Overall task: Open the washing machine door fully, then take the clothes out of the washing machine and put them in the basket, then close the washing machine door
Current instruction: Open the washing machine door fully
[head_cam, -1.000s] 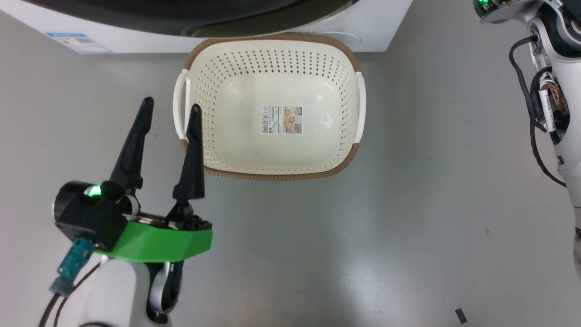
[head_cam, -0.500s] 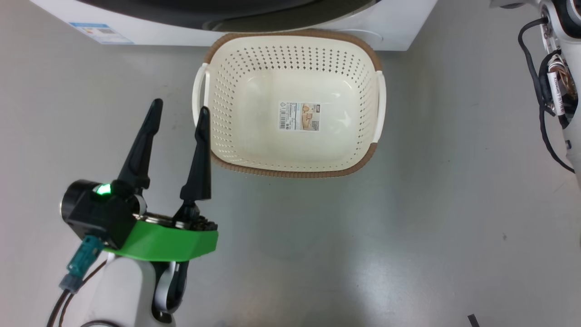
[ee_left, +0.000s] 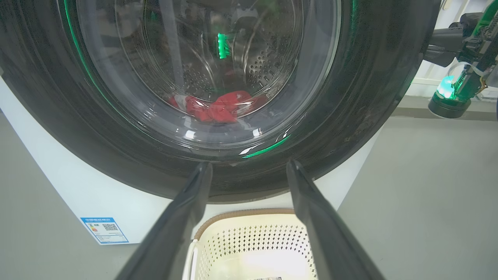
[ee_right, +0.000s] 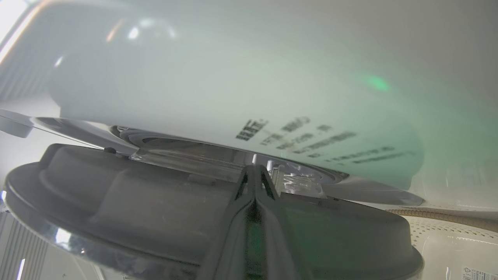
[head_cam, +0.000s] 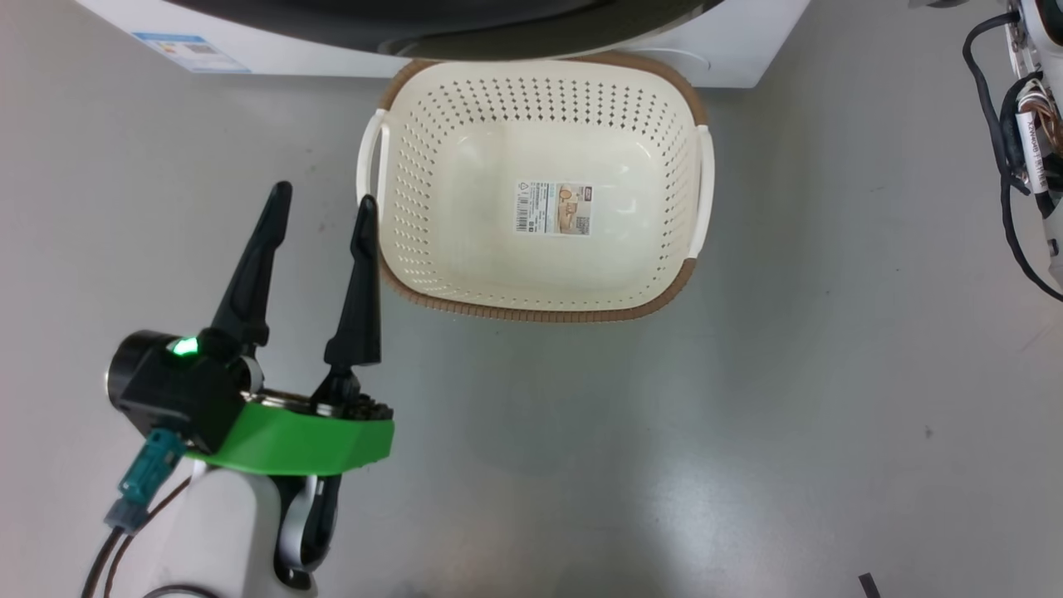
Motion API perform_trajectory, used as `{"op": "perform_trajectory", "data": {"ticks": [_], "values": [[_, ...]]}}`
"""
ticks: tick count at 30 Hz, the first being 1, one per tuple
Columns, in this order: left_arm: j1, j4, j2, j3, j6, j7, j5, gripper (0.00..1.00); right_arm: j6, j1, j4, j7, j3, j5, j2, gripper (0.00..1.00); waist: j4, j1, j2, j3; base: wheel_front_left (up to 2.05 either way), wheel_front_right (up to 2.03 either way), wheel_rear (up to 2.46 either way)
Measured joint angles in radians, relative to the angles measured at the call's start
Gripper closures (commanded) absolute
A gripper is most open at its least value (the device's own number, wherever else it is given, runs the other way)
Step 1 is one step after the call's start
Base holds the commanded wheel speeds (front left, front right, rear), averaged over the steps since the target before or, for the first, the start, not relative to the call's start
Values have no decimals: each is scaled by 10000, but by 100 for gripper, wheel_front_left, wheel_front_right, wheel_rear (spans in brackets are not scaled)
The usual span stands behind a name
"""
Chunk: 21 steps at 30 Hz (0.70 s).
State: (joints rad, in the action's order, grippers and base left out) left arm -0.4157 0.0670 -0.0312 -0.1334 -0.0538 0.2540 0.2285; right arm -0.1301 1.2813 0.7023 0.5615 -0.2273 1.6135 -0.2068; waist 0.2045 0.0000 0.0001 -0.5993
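Observation:
The washing machine [ee_left: 78, 186] fills the left wrist view, its black-rimmed door [ee_left: 369, 116] across the opening. Red clothes [ee_left: 221, 109] lie in the drum behind the glass. The cream basket [head_cam: 540, 314] stands on the floor right below the door, with just a paper label on its bottom. My left gripper [head_cam: 324, 195] hovers open with nothing between its fingers, left of the basket's near left corner. My right gripper [ee_right: 255, 169] is shut, its tips in the narrow gap between the door's edge [ee_right: 116, 202] and the machine's white front.
Grey floor lies all around the basket. A blue label sticker [head_cam: 191, 51] marks the machine's lower left corner. My right arm's cabled forearm [head_cam: 1030, 124] hangs at the head view's right edge. A small black mark [head_cam: 868, 585] lies on the floor nearby.
The whole head picture has shifted, so the camera moved; basket and machine sit further right in it. The left gripper stays open in much the same place.

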Motion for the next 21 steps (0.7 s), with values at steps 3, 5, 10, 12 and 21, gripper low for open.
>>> {"op": "perform_trajectory", "data": {"ticks": [3, 5, 10, 12, 21], "values": [[0, 17, 0, 29, 0, 0, 0, 0, 8, -2, -2, 278, -25, 61, 8, 100, -77, 0, 0, 28, 0, 0, 0], [0, 40, 0, 25, 0, 0, 0, 0, 48, -17, -25, 441, -48, 71, 12, 100, -125, 0, 0, 55, 0, 0, 0], [0, 109, 0, 58, 2, 0, 0, 0, 71, -211, -261, 1131, -81, 228, 134, 100, -293, 0, 0, 182, 0, 0, 0], [0, 117, 0, 73, 4, 0, -6, 0, 71, -350, -347, 1221, -88, 228, 221, 100, -347, 0, 0, 217, 0, 0, 0], [0, 174, 0, 125, 6, 0, -178, 0, 71, -784, -556, 1666, -228, 178, 380, 100, -540, 0, -1, 365, 0, 0, 0]]}}
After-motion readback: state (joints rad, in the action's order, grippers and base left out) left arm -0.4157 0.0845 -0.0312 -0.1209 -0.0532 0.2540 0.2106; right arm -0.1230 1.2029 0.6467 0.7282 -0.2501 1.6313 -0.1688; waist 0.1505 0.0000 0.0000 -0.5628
